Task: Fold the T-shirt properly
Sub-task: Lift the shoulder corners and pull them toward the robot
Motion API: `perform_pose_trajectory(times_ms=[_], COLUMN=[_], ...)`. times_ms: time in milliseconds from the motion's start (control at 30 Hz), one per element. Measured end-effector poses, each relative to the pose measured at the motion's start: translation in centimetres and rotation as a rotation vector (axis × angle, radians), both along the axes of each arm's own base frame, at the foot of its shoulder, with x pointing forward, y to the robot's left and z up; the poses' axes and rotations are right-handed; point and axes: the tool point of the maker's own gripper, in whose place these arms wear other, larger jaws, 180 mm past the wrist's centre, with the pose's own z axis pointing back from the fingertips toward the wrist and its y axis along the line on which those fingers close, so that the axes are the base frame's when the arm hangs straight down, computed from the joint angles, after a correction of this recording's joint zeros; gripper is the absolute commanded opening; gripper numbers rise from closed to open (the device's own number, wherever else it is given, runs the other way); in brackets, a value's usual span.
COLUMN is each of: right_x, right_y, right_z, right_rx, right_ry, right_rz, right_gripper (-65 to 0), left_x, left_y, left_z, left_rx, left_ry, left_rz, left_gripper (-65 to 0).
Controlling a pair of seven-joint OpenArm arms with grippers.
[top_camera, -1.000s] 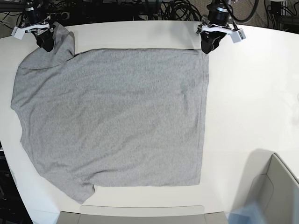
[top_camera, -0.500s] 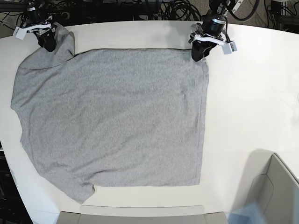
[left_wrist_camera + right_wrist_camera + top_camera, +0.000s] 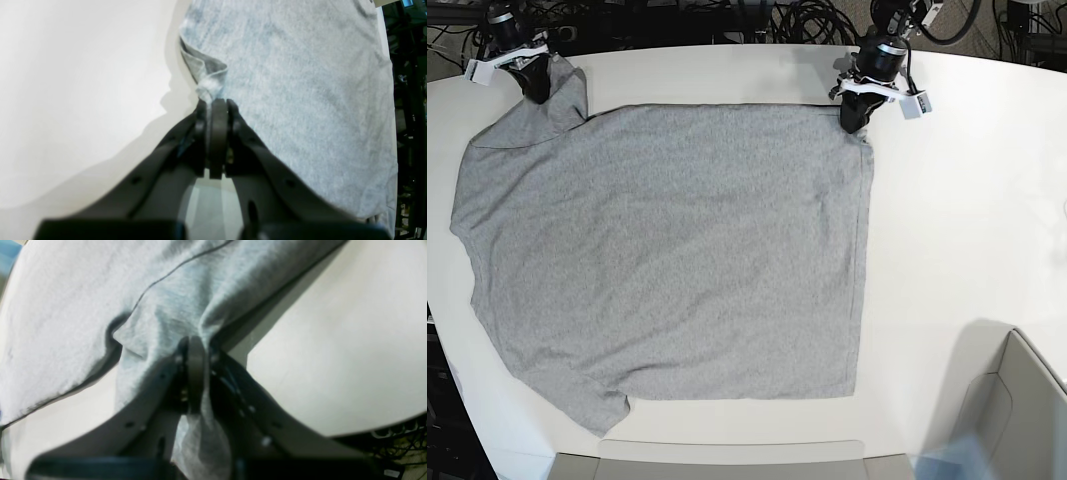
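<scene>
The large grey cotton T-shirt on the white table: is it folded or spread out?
Spread out. The large grey cotton T-shirt lies flat in one layer on the white table; only one sleeve is bunched.

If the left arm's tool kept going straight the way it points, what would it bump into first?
The left tool is shut on a corner of the T-shirt, so it meets that bunched grey cloth at once. Beyond, probably more shirt lying on the white table, though depth is unclear.
</scene>
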Motion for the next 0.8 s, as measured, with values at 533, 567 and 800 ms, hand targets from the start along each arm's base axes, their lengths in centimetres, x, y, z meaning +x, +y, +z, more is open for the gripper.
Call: perform_pose_trajectory(times_ms=[533, 567, 800], right_x=[-1.5, -1.7, -2.1], right_y=[-1.1, -1.4, -1.9], right_z=[6.8, 7.0, 6.9], right_rx=[-0.024, -0.03, -0.055], right_ry=[-0.17, -0.172, -0.103], right_rz=[-0.088, -0.094, -0.051], right_gripper=[-65.0, -65.0, -65.0], left_x=[-4.5, -5.0, -6.9], left_y=[3.8, 4.1, 5.8], left_z=[2.8, 2.8, 4.4], left_rx=[0.045, 0.05, 0.081], left_ry=[0.044, 0.052, 0.072], left_rz=[0.074, 0.078, 0.106], left_gripper=[-65.0, -65.0, -65.0])
